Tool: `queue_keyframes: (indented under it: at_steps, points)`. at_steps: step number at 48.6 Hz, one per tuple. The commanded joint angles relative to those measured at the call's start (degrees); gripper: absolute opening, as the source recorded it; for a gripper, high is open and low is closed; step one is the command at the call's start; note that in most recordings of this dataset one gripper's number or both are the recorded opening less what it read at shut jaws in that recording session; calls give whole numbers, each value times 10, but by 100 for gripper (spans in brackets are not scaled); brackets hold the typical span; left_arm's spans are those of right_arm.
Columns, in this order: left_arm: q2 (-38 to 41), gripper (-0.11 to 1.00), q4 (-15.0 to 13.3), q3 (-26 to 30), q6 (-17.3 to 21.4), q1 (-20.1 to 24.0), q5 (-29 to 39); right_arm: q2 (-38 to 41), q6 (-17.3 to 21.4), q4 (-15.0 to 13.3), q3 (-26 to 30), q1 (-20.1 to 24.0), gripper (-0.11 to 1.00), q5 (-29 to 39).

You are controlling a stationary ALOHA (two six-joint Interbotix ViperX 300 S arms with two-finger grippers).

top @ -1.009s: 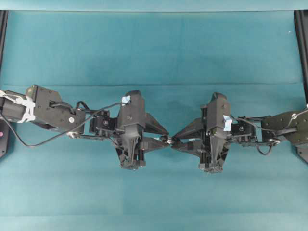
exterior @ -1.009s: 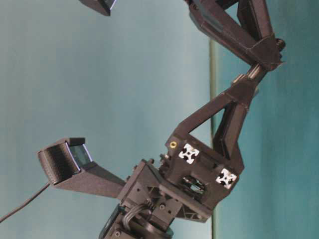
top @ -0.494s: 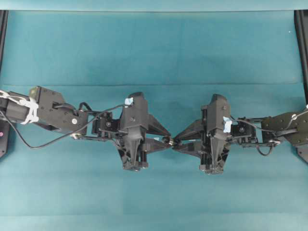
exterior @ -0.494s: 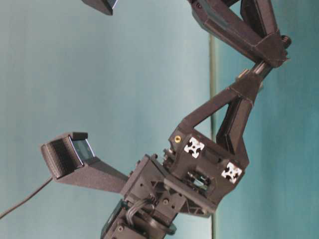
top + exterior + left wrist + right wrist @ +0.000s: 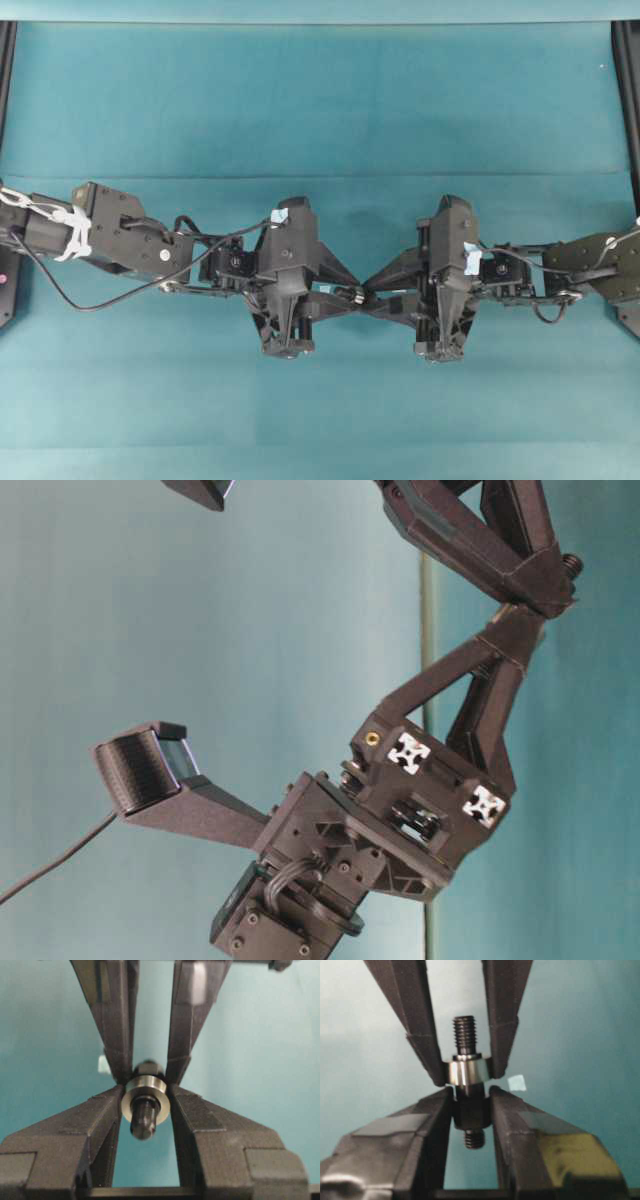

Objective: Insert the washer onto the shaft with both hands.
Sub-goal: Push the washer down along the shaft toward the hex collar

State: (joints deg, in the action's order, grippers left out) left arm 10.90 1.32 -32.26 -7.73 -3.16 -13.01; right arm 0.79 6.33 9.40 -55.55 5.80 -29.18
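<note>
The silver washer (image 5: 132, 1102) sits round the dark shaft (image 5: 143, 1121), whose threaded end pokes through it towards the left wrist camera. My left gripper (image 5: 146, 1092) is shut on the washer's rim. In the right wrist view the washer (image 5: 466, 1072) rests against the shaft's thick collar (image 5: 470, 1112), and my right gripper (image 5: 470, 1095) is shut on that collar. The thread (image 5: 464, 1034) stands out beyond the ring. From overhead, left gripper (image 5: 347, 294) and right gripper (image 5: 370, 292) meet tip to tip mid-table, held above the cloth, with the washer (image 5: 356, 296) between them.
Teal cloth (image 5: 320, 100) covers the table. A pale blue tape scrap (image 5: 517, 1082) lies on it under the grippers. Dark frame rails (image 5: 628, 100) run along the left and right edges. In the table-level view a wrist camera (image 5: 145, 770) juts out leftward.
The left arm has moved right towards the right gripper, so the fingertips now overlap. The right arm has stayed put.
</note>
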Motion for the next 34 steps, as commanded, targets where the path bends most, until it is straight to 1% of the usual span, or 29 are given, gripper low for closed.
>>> queue_keyframes:
  at_steps: [1,17,23,24,25,30,33,34]
  points:
    - [-1,35,2,7,0,-3,0,-4,2,1,11,-2,0,-8]
    - [5,35,2,25,0,0,1,-2,2,1,12,-2,0,-8]
    - [4,36,2,25,-5,3,2,0,2,1,14,-2,0,-8]
    - [4,39,2,25,-5,4,2,-1,2,1,14,-1,0,-8]
    - [3,43,3,25,-5,4,1,0,2,1,14,-1,0,-8]
    - [0,71,3,27,-5,6,1,0,2,1,14,-1,0,-8]
    - [-4,84,2,27,-5,7,1,0,2,1,14,-2,0,-7]
    - [-6,87,2,27,-4,8,2,0,2,1,14,-2,0,-7]
